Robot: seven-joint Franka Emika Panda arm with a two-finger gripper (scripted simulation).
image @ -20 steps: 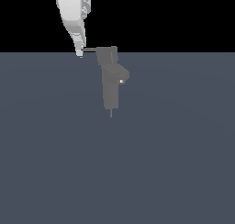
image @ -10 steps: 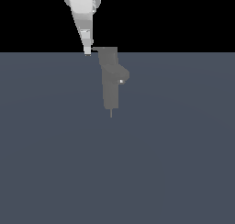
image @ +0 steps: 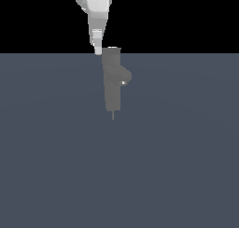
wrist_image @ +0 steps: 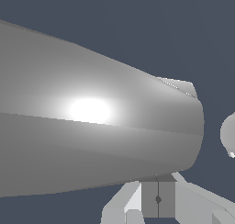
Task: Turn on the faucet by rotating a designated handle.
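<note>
Here the hand (image: 98, 49) touches the faucet (image: 113, 82).

Two cameras, one far, one close.
Exterior: looking slightly down across the bench (image: 56, 166) from a distance. Wrist: pressed close behind the claw (wrist_image: 158, 200). Shared: faucet (image: 112, 82), claw.

The arm (image: 95, 7) is cut off by the exterior view's top edge. At upper centre the gripper (image: 98, 49) is too small to tell its jaws' stance, and the handle cannot be made out. In the wrist view a large grey body (wrist_image: 92, 122) blocks most of the scene.
</note>
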